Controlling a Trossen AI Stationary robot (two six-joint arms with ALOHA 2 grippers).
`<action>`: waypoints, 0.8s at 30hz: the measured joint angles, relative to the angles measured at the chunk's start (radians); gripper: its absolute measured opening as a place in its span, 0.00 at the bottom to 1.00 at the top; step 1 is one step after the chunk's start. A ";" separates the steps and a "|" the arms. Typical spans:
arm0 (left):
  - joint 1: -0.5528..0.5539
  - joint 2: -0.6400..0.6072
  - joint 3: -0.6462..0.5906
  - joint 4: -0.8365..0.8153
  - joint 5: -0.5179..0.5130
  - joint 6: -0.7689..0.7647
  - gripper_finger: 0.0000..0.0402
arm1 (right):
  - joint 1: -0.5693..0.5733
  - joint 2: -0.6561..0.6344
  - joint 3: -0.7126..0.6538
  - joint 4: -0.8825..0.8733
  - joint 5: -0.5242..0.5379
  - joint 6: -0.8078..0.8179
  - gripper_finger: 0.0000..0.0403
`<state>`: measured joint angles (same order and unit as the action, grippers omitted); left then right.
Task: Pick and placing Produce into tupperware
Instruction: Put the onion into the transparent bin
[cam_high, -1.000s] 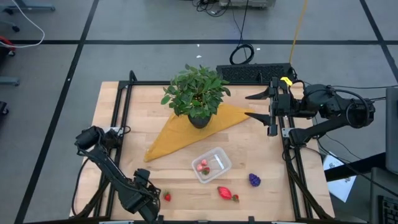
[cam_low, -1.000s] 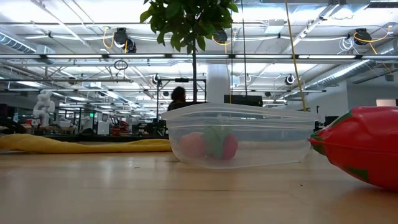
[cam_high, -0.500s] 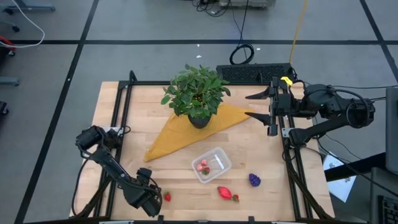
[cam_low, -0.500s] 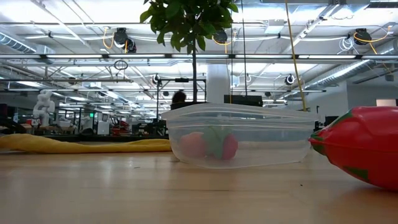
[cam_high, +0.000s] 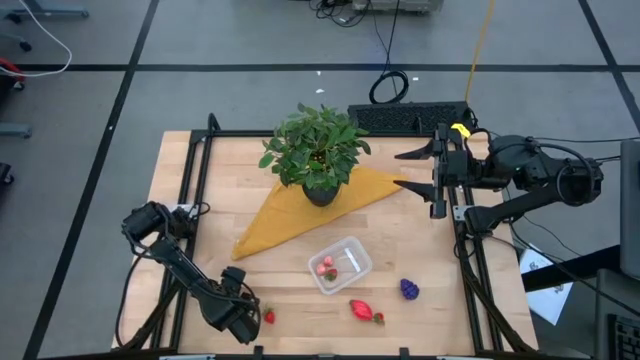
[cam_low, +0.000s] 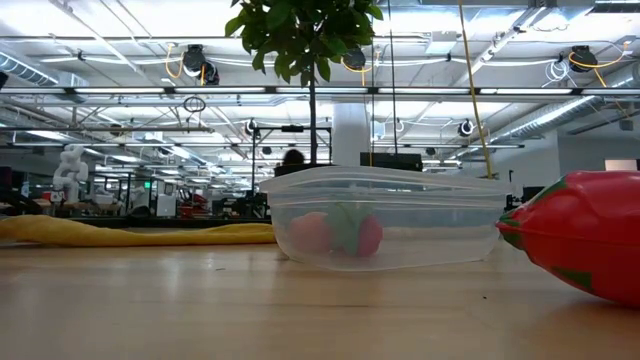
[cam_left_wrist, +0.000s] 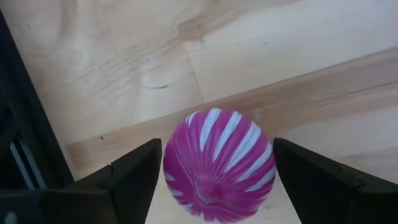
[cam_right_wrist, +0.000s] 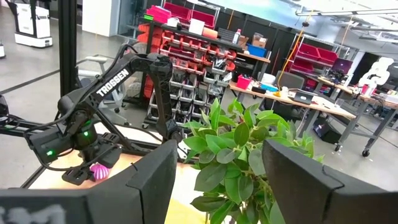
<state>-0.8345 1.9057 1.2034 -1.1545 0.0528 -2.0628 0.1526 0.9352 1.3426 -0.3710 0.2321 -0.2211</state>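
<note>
Two arms share the wooden table (cam_high: 200, 190). The left gripper (cam_high: 252, 322) is low at the near left part of the table, just left of a small red fruit (cam_high: 269, 317). In its wrist view a round pink fruit with white stripes (cam_left_wrist: 219, 165) sits between its two dark fingers (cam_left_wrist: 127, 180), which stand a little apart from the fruit's sides, so the jaws are parted around it and I cannot tell if they touch it. The right wrist view shows the same pink fruit (cam_right_wrist: 99, 171) at the tip of that arm.

The right gripper (cam_high: 411, 170) waits above the far right edge of the table, near the tip of a yellow cloth (cam_high: 300, 215); its fingers (cam_right_wrist: 149, 180) are held apart with nothing between them, and a leafy potted plant (cam_right_wrist: 239, 152) shows beyond them.

The clear plastic tub (cam_high: 339, 264) sits near the middle of the table, on the near side of the plant (cam_high: 316, 148), and holds a pink fruit and a red one (cam_high: 326, 268). In the low view those two show through its wall (cam_low: 385, 215). A larger red strawberry (cam_high: 365, 311) lies on the near side of the tub, well apart from it, and a purple knobbly fruit (cam_high: 409, 289) lies to the right of the strawberry.
</note>
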 joint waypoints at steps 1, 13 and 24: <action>0.001 0.000 0.000 0.000 -0.003 0.000 0.77 | 0.000 0.000 0.000 0.000 0.000 0.000 0.57; 0.003 0.000 0.000 0.004 -0.001 0.009 0.77 | 0.000 0.000 0.000 0.000 0.000 0.000 0.57; 0.003 0.000 0.000 0.004 -0.001 0.010 0.70 | 0.000 0.000 0.000 -0.001 0.000 0.000 0.57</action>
<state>-0.8314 1.9057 1.2034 -1.1507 0.0521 -2.0533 0.1528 0.9352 1.3426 -0.3717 0.2321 -0.2211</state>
